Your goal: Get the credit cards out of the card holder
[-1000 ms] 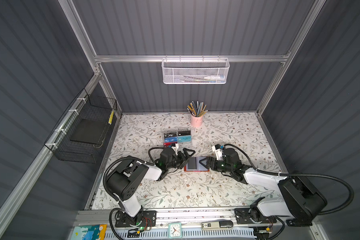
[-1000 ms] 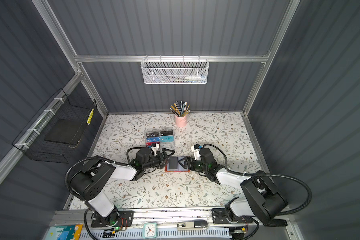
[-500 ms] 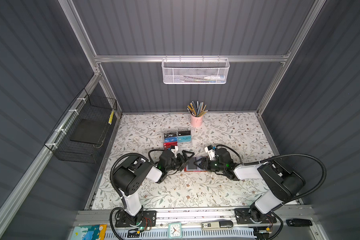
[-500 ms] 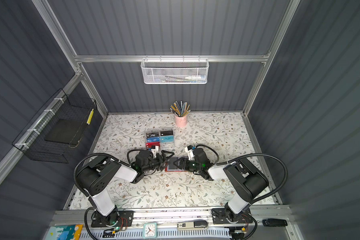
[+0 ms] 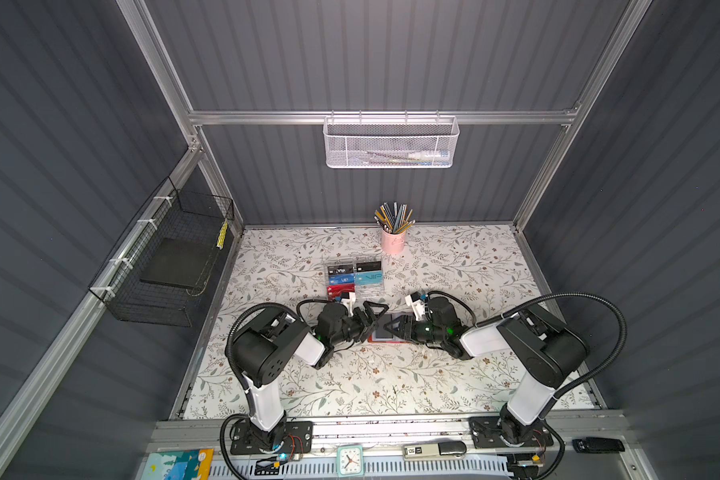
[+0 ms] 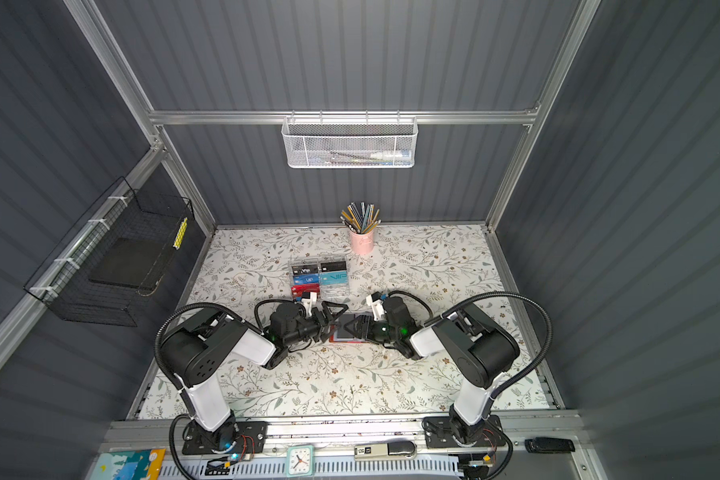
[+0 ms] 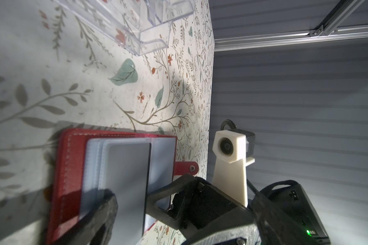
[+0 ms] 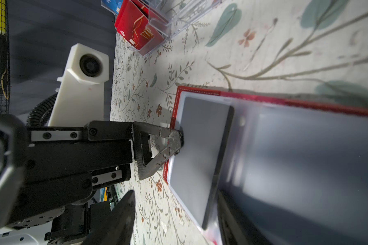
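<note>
The card holder [image 5: 385, 341] lies open mid-table, red with clear sleeves [image 7: 70, 169] [image 8: 198, 90]. A dark credit card [image 7: 128, 169] [image 8: 200, 148] lies flat on its open page; whether a sleeve covers it I cannot tell. No other card shows in the holder. My left gripper [image 5: 371, 322] is open, one fingertip [image 8: 175, 140] resting on the holder's outer edge. From the opposite side my right gripper [image 8: 179, 216] [image 5: 396, 326] is open, its jaws either side of the card's end. One of its fingers [image 7: 168, 189] touches the card's long edge.
A clear compartmented box [image 5: 354, 276] holding several cards stands just behind the grippers. A pink cup of pencils [image 5: 393, 241] is at the back. A black wire basket [image 5: 167, 266] hangs on the left wall, a white mesh basket [image 5: 391, 141] on the back wall.
My right gripper has slid left over the card holder and its jaws have narrowed. The right arm has swung inward. The left gripper has stayed in place, open.
</note>
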Robot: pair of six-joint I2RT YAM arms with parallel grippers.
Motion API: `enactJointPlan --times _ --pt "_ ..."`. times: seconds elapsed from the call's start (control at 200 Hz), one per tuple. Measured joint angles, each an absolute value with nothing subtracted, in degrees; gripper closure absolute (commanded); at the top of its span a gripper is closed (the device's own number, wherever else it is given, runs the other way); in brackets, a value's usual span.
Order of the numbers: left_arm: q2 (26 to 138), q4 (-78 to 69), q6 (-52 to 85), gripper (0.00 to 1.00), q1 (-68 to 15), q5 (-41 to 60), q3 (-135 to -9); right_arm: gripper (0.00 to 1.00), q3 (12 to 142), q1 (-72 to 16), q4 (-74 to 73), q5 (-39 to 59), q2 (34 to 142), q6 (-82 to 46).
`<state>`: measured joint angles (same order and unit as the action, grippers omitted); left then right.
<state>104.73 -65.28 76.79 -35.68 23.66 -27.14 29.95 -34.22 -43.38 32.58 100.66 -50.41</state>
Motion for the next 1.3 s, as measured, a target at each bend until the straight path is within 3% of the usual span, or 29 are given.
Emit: enactJointPlan --times 0.405,0.79,1.301 --pt "104.92 -67.75 76.77 0.00 -34.96 24.12 -25.54 0.41 29.95 -34.24 -49.25 33.36 103.31 -53.17" --pt "98.72 -56.53 73.69 0.00 -33.76 25.17 -25.34 0.41 30.06 -34.24 -50.57 33.10 104.12 -53.95" --pt "99.77 -57.84 73.08 0.00 -33.65 25.80 -25.56 0.43 30.06 -34.22 -51.72 33.10 105.32 -54.02"
